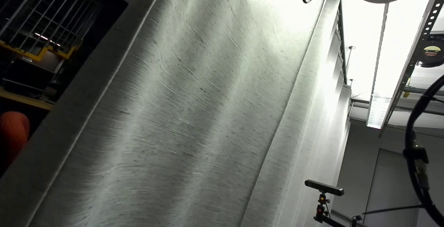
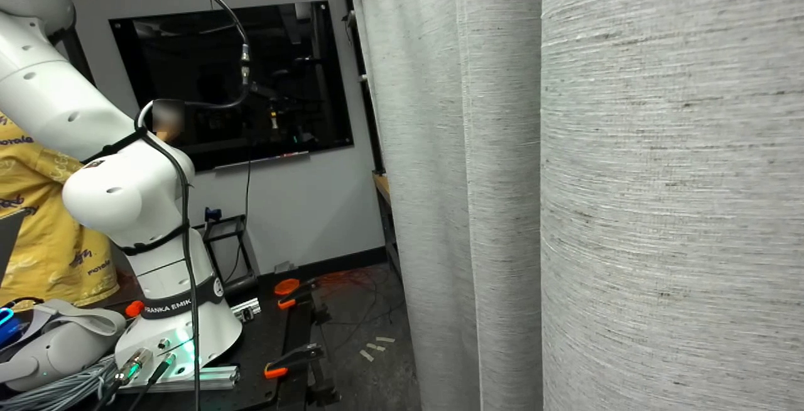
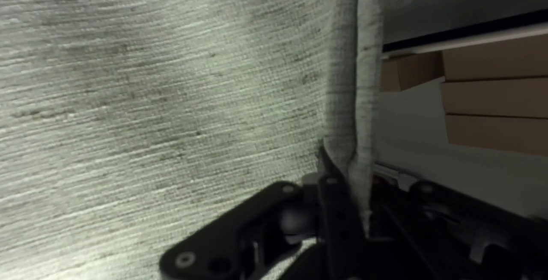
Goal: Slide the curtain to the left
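Note:
The curtain is a tall pale grey-white woven sheet with soft lengthwise folds. It fills most of an exterior view (image 1: pixel 194 109) and the right half of an exterior view (image 2: pixel 672 185). In the wrist view the curtain (image 3: pixel 171 91) covers the left side, and its folded edge runs down between my fingers. My gripper (image 3: pixel 357 181) is shut on that edge, with the fabric narrowing between the fingers. The far fingertip is dark and hard to make out. The gripper's fingers are out of view in both exterior views; only arm parts show there.
The white arm (image 2: pixel 94 109) stands on a black table with orange clamps (image 2: pixel 294 361). A person in a yellow shirt (image 2: pixel 56 241) is behind it. A wall screen (image 2: pixel 301 109) is at the back. A camera on a stand (image 1: pixel 324 187) is beside the curtain. Brown boxes (image 3: pixel 496 96) lie past the edge.

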